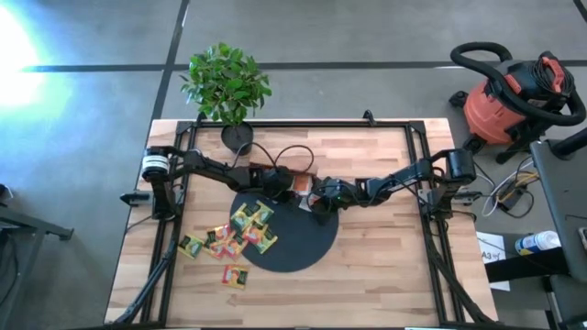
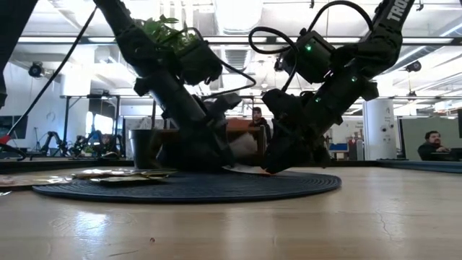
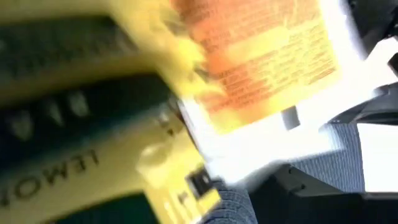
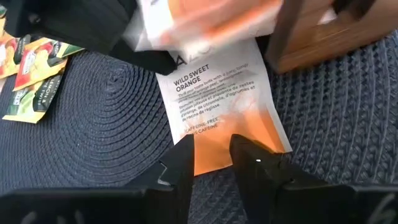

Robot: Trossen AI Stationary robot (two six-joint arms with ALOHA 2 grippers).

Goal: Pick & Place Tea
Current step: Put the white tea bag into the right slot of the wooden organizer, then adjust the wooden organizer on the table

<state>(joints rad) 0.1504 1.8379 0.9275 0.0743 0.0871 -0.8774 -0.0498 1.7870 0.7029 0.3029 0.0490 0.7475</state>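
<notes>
A white-and-orange tea sachet (image 4: 217, 106) lies flat on the black woven disc (image 1: 293, 246), beside the wooden tray (image 4: 323, 37). My right gripper (image 4: 211, 158) is open and slants down at it, with its fingertips over the sachet's orange end. My left gripper (image 1: 278, 183) is at the tray's left side. A yellow sachet (image 3: 93, 155) and a white-and-orange one (image 3: 261, 56) fill its wrist view. Several more sachets (image 1: 229, 243) lie at the disc's left edge. My left gripper is part open by tea sachets. In its own wrist view the yellow one (image 3: 149, 180) and the white-and-orange one (image 3: 249, 106) hide the fingers, so whether it holds them does not show. My right gripper's one finger (image 4: 255, 165) overlaps the lying sachet's orange end (image 4: 214, 149). I cannot tell whether it touches.
A potted plant (image 1: 227, 87) stands at the table's far edge. A red shop vacuum (image 1: 514, 101) is on the floor beyond the right corner. Bare wood stretches along the near edge (image 1: 385, 284). People sit in the room behind (image 2: 433, 144).
</notes>
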